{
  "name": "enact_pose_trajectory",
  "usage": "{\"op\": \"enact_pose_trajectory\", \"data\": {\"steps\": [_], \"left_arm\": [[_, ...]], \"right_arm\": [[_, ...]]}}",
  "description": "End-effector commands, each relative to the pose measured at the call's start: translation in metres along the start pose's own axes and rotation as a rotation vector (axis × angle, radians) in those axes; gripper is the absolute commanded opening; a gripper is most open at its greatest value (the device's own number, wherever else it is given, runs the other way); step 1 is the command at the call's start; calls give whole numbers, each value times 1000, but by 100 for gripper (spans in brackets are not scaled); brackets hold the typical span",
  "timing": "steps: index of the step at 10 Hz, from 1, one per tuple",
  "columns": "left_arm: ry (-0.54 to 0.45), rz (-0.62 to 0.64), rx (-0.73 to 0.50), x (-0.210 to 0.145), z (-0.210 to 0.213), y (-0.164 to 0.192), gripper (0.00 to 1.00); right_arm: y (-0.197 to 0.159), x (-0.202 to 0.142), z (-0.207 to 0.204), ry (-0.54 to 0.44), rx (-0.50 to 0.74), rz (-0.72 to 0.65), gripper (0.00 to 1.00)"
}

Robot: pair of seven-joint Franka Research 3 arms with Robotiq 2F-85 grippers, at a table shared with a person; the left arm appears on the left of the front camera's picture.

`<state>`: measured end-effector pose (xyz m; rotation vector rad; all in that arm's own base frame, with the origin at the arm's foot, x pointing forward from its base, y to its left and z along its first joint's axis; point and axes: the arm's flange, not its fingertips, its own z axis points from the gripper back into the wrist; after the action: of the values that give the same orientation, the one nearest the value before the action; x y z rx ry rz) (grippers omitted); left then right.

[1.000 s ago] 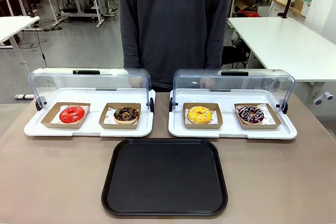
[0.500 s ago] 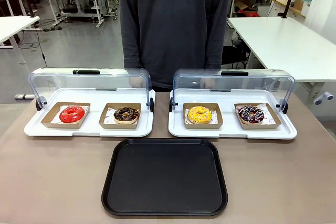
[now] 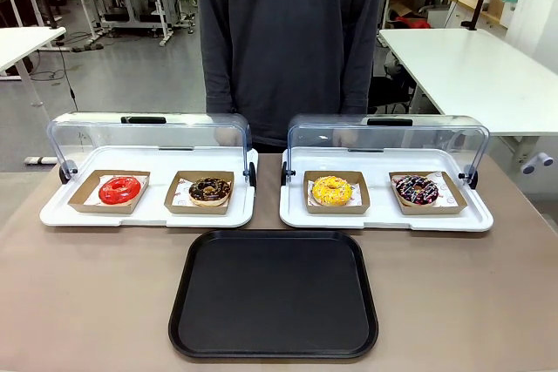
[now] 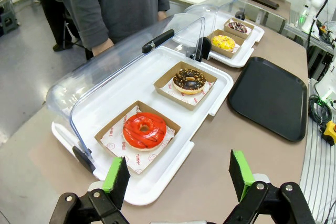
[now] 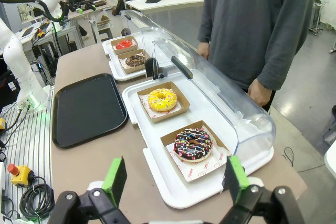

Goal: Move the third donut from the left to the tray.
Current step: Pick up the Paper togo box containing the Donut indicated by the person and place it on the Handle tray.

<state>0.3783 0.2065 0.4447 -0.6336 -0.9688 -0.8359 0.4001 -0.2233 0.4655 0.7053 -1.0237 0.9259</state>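
Right wrist view: right gripper [image 5: 175,179], jaws wide apart, nothing between them. Third donut [image 5: 162,98], yellow-iced, in its cardboard holder on the white display tray [image 5: 210,190], ahead of the fingers, beyond a chocolate donut [image 5: 193,144]. Black tray [image 5: 86,109], ahead-left. Left wrist view: left gripper [image 4: 178,174], likewise wide.

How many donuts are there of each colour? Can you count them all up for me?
Red donut: 1
Yellow donut: 1
Chocolate donuts: 2
Total: 4 donuts
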Motion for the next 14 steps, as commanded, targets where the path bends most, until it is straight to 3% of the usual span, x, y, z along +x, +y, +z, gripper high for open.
{"op": "enact_pose_trajectory", "data": {"steps": [1,14], "left_arm": [[-4,-7,-7,2,1,1,100],[-4,-7,-7,2,1,1,100]], "right_arm": [[1,1,1,-6,5,10,100],[1,1,1,-6,5,10,100]]}}
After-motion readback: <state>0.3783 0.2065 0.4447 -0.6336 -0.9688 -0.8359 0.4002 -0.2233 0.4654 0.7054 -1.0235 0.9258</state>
